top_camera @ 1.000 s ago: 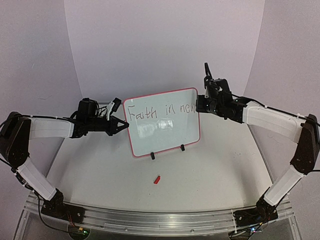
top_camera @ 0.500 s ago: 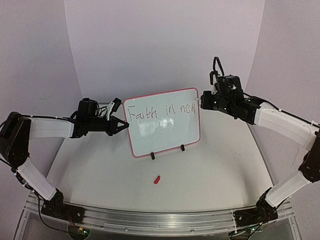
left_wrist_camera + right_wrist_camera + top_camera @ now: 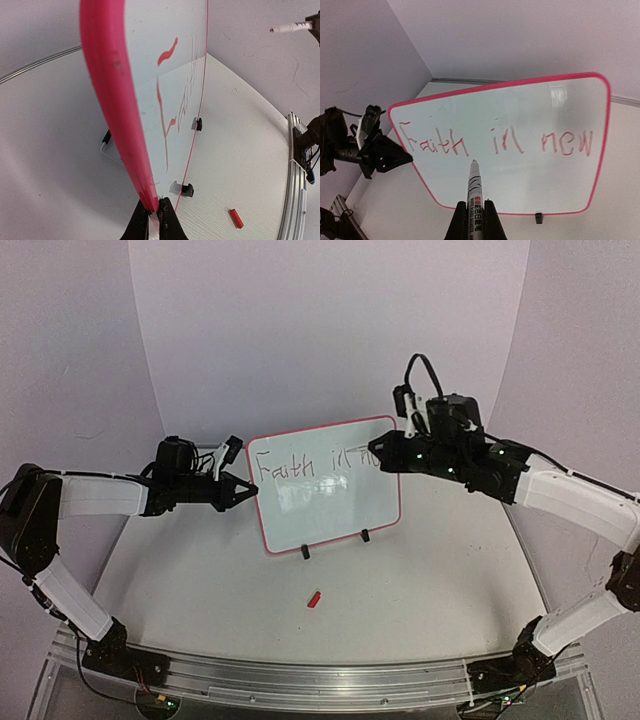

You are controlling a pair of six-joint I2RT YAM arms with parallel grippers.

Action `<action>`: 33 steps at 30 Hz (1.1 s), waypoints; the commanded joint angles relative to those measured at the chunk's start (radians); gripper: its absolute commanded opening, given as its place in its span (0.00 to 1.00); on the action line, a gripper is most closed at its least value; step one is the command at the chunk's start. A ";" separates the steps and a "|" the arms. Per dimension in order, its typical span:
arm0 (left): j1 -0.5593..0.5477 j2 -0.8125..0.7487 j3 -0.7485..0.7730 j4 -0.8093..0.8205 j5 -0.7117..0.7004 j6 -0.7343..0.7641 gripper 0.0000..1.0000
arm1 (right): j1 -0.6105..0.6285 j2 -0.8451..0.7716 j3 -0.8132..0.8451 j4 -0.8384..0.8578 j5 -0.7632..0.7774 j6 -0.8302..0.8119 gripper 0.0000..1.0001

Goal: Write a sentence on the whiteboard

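Toward the far edge of the tabletop [image 3: 430, 570], about midway between its left and right edges, I see the whiteboard [image 3: 325, 490] standing upright on its two black feet [image 3: 305, 552]. My left end effector [image 3: 245, 490] is closed on the board's left rim. In the left wrist view its fingertips [image 3: 159, 212] pinch the red-pink rim [image 3: 107, 75] between them.

My right end effector [image 3: 385, 453] is clamped on a marker [image 3: 474, 192] and hangs in front of the board's upper right part. In the right wrist view the marker's tip points at the blank area just below the writing. In the left wrist view the marker appears apart from the board's face.

So far the sentence [image 3: 495, 142] is one line across the upper part of the board, reading "Faith in new". The area beneath it is bare.

A small red cap [image 3: 314, 599] lies on the tabletop between the board and the near edge, touching nothing.
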 commanded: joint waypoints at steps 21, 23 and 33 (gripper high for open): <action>0.001 0.008 0.002 -0.025 -0.063 0.060 0.00 | 0.187 0.438 0.126 0.280 -0.157 0.089 0.00; 0.001 0.006 0.000 -0.026 -0.064 0.060 0.00 | 0.187 0.454 0.134 0.283 -0.152 0.091 0.00; 0.001 0.009 0.002 -0.026 -0.065 0.062 0.00 | 0.187 0.481 0.136 0.293 -0.110 0.084 0.00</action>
